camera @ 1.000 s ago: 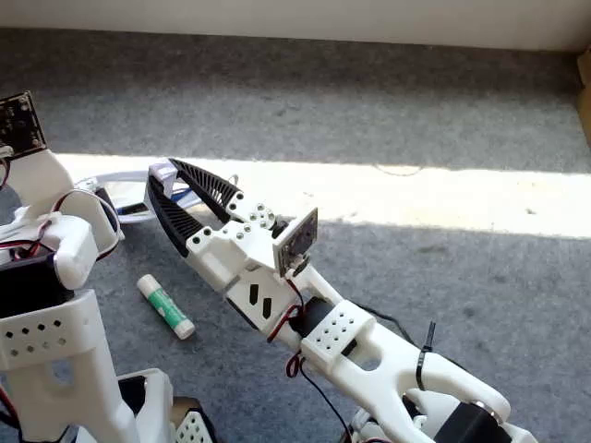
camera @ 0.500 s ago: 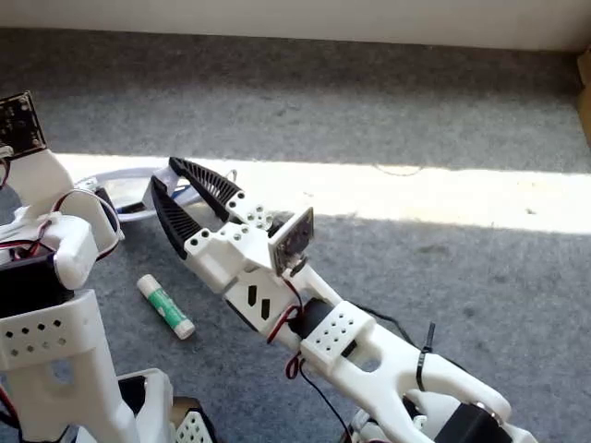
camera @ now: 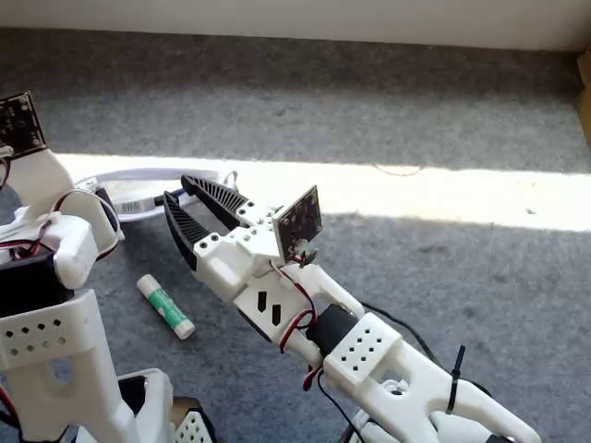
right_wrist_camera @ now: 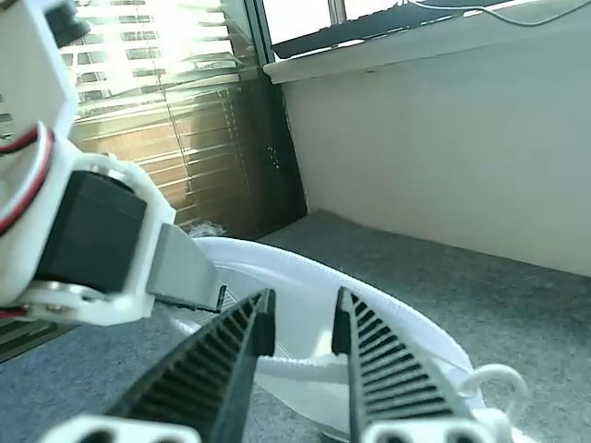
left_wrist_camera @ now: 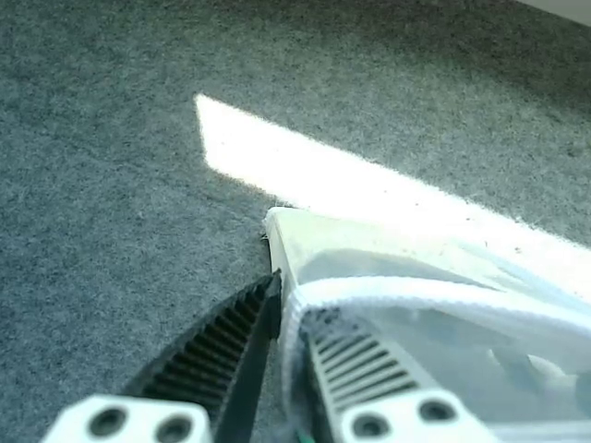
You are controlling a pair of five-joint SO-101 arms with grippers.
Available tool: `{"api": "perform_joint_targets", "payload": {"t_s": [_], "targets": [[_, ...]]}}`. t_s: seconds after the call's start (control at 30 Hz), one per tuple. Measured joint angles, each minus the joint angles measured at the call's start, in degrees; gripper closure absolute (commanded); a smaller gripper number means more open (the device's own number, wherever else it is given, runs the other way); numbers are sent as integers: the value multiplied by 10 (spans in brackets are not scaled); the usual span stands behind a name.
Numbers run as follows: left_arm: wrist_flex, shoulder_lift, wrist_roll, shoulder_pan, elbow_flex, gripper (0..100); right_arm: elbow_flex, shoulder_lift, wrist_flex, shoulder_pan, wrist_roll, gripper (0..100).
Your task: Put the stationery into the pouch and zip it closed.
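Translucent plastic pouch (left_wrist_camera: 388, 258), ribbed white zip rim, mouth wide open.

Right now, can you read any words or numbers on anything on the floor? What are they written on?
Glue stick: it has a green label, but the print is too small to read.
Pen in the pouch: it has small dark marks, too blurred to read.
No other words, numbers or signs can be read.
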Motion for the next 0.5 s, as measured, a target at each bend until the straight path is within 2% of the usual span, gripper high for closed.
{"api": "perform_joint_targets", "payload": {"t_s": [0.5], "targets": [[0, 0, 0, 0, 1, 993, 0, -4, 3, 0, 0, 896]]}}
